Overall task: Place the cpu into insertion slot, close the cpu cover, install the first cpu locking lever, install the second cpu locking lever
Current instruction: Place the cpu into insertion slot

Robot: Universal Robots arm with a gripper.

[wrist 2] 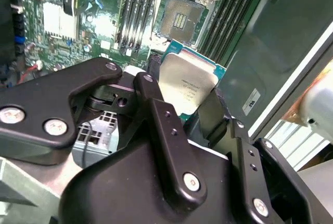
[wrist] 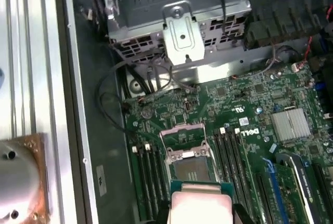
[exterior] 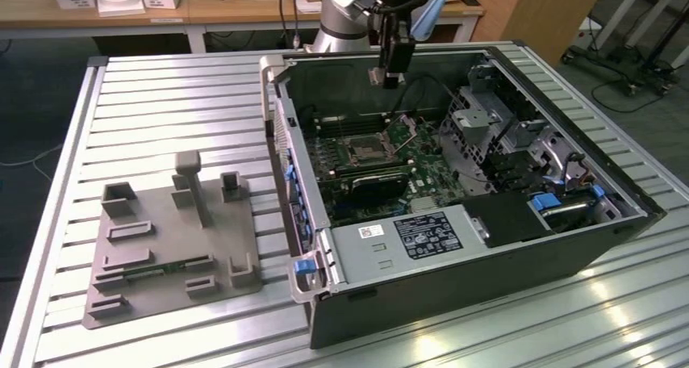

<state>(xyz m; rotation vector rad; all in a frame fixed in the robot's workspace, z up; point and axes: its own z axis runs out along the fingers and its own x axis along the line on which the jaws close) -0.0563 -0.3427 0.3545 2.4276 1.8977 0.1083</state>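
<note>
The cpu (wrist 2: 188, 81) hung pinched at its edges between the jaws of the gripper (wrist 2: 182, 99), above the bare insertion slot (wrist 2: 179, 20) and clear of it. The first wrist view showed the cpu cover (wrist: 183, 140) standing open at one slot edge, with the cpu partly cut off. The exterior view showed free room inside the computer case (exterior: 453, 295)

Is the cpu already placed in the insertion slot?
No, in the second wrist view the hand holds the cpu, and the insertion slot lies empty.

Exterior view high above the case (exterior: 431, 291); both wrist views close over insertion slot (wrist 2: 179, 20) (wrist: 191, 171)
</note>
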